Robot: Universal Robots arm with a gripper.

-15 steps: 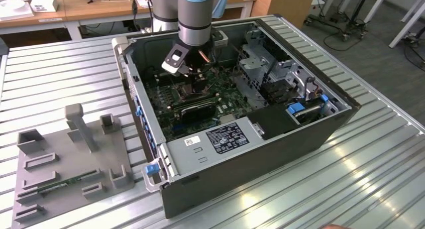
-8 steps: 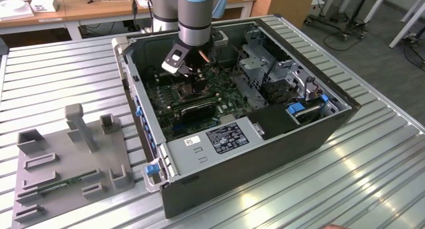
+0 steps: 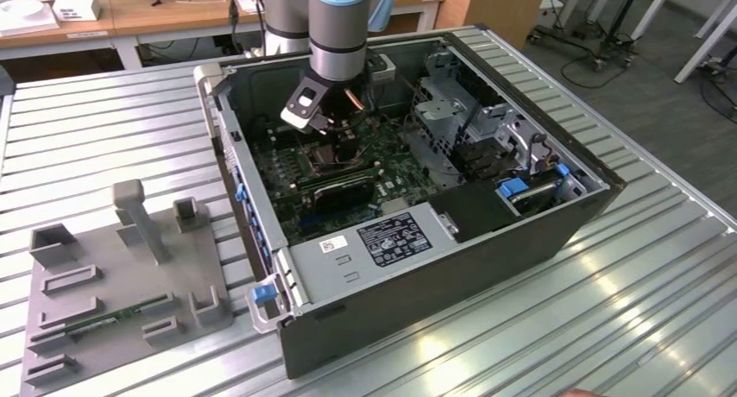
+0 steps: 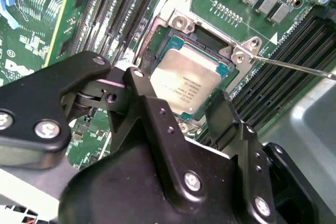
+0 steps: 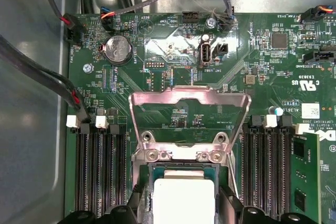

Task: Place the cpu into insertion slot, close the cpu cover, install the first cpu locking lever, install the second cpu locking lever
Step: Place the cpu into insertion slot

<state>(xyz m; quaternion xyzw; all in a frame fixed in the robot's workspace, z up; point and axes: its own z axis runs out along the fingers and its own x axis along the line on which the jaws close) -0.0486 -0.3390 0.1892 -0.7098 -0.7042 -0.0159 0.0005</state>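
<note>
The cpu [image 4: 186, 82] lies flat in the insertion slot [image 4: 227, 70] on the green motherboard, its pale metal top facing up. My gripper [image 4: 178, 98] hovers just over it, open, with one black finger [image 4: 137, 80] on each side of the chip and a thin gap to its edges. In the first wrist view the cpu [image 5: 184, 200] sits between the same fingers [image 5: 137, 203]. Beyond it the cpu cover [image 5: 189, 97] stands raised on its hinge. A thin locking lever [image 4: 294, 66] sticks out to one side of the slot. In the exterior view the gripper [image 3: 330, 142] reaches down into the open computer case.
Black memory slots [image 5: 100, 171] flank the socket on both sides. A coin battery [image 5: 118, 49] and cables [image 5: 37, 72] lie past the cover. The case [image 3: 541, 233] holds a power supply [image 3: 381, 242] and drive cage [image 3: 455, 112]. A grey fixture plate [image 3: 116, 276] lies at the exterior view's left.
</note>
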